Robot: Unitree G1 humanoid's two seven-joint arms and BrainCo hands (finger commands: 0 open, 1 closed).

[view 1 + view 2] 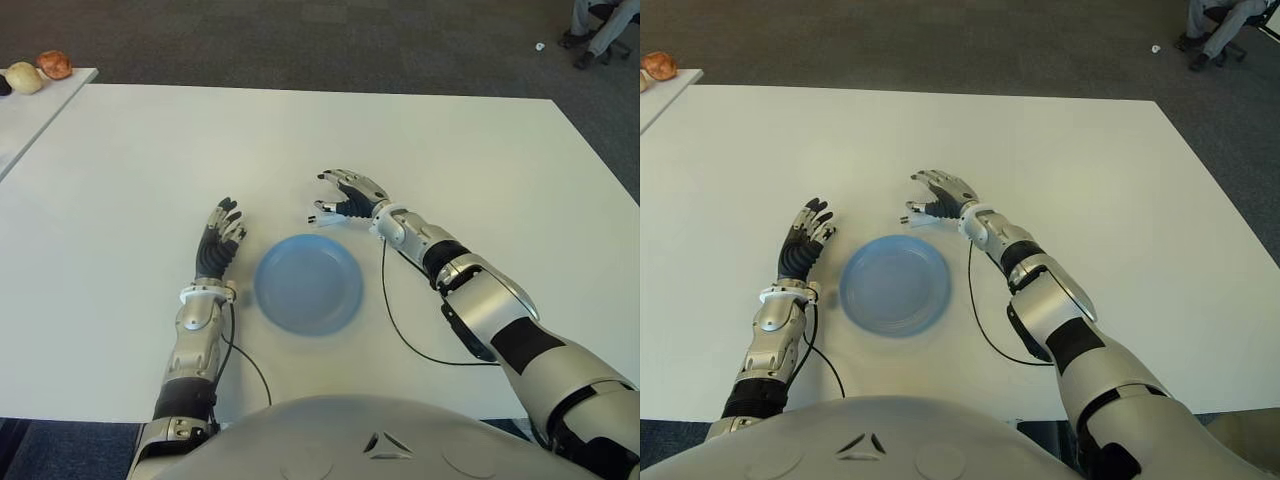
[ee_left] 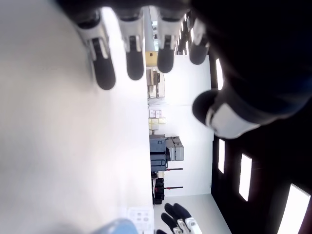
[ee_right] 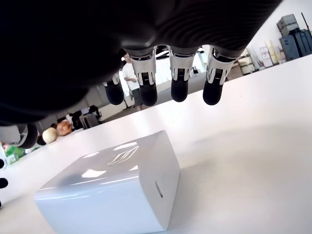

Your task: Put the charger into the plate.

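On the white table (image 1: 480, 160), the blue plate (image 1: 308, 283) is lying empty between the hands. The right hand (image 1: 345, 196) is hovering over the white charger (image 3: 109, 192), fingers spread, grasping nothing; closing comes next, I think. The left hand (image 1: 219, 244) is showing relaxed beside the plate. Only the right wrist view is showing the charger clearly.

Both arms are showing silver shells with black joints — the right hand (image 1: 345, 197) and left hand (image 1: 218, 240) wearing black-tipped fingers, thin black cables trailing behind each wrist.

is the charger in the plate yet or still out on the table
Out. The white charger sits on the table under the open right hand; the blue plate holds nothing. Left hand shows left of the plate.
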